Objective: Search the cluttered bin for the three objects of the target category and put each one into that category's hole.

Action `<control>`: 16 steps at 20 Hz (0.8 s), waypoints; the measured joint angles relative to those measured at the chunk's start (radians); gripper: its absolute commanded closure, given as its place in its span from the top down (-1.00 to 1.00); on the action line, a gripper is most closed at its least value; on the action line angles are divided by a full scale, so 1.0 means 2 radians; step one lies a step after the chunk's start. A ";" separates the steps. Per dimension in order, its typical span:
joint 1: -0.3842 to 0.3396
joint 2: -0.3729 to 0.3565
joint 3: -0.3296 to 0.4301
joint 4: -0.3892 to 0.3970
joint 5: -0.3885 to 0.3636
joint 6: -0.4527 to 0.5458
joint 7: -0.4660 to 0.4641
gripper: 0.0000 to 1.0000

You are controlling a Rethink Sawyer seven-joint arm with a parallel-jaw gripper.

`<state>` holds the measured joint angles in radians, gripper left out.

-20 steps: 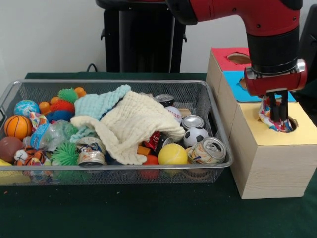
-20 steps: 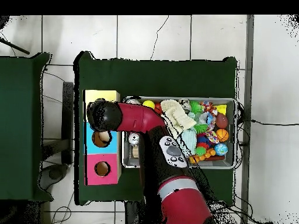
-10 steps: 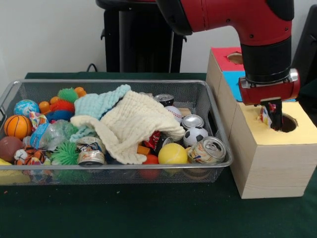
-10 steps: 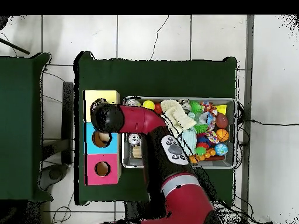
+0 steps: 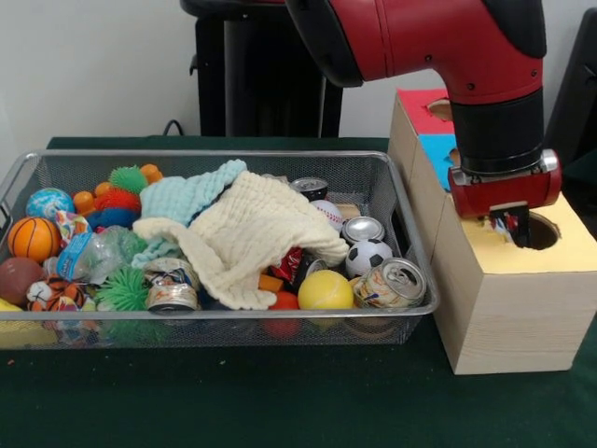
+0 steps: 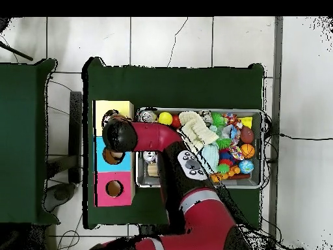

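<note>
Your gripper (image 5: 513,224) hangs right over the round hole (image 5: 539,231) in the yellow top of the wooden box (image 5: 508,299). You can see dark fingers (image 5: 520,227) pointing down at the hole, with a bit of something colorful beside them, but you cannot tell if they are wide, narrow, or holding it. The red and black arm (image 5: 466,47) comes down from above to that spot. The box also has a blue part (image 5: 438,154) and a red part (image 5: 420,105) behind the yellow one. Just beside the box sits the wire bin (image 5: 215,322), full of stuff. Near the box side of the bin you have a crushed can (image 5: 392,282), a soccer ball (image 5: 368,255), a yellow ball (image 5: 326,290) and a baseball (image 5: 326,214). A cream cloth (image 5: 252,238) lies on top in the middle, with a light green cloth (image 5: 187,194) next to it. At the far end are a small basketball (image 5: 33,238) and spiky green balls (image 5: 126,289).
</note>
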<state>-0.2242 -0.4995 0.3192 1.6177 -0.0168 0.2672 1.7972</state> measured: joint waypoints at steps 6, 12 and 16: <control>0.002 0.001 0.000 0.001 -0.014 -0.014 0.000 -1.00; 0.003 0.001 0.000 0.001 -0.017 -0.016 0.000 -1.00; 0.003 0.002 0.000 0.001 -0.017 -0.017 0.000 -1.00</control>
<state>-0.2182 -0.4963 0.3190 1.6196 -0.0517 0.2326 1.7972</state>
